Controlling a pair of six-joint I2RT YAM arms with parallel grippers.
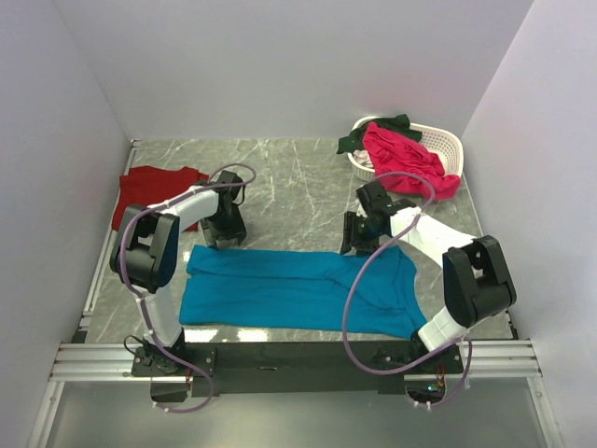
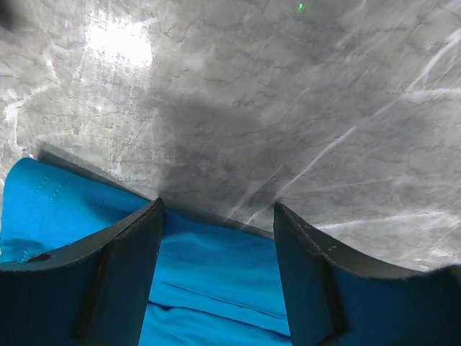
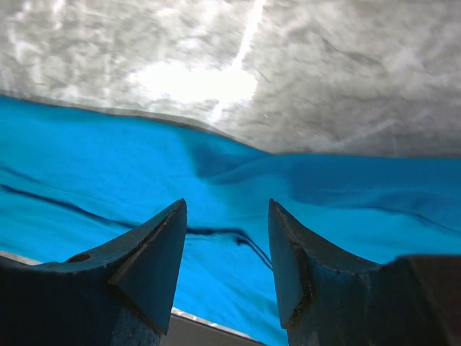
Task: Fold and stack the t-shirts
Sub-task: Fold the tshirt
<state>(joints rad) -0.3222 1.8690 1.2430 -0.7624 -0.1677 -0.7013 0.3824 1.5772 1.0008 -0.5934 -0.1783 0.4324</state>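
A teal-blue t-shirt [image 1: 289, 291] lies folded lengthwise across the near middle of the table. My left gripper [image 1: 224, 239] hovers open over its far left edge; the wrist view shows the cloth [image 2: 209, 274] between the spread fingers. My right gripper [image 1: 359, 245] hovers open over the far edge at the right; its view shows the cloth [image 3: 108, 173] under the fingers. A dark red t-shirt [image 1: 154, 191] lies folded at the far left. A bright pink t-shirt [image 1: 410, 161] and a dark green one [image 1: 368, 133] hang over the basket.
The white slatted basket [image 1: 450, 147] stands at the back right corner. The marble tabletop [image 1: 289, 187] is bounded by white walls on three sides. A metal rail [image 1: 298, 359] runs along the near edge.
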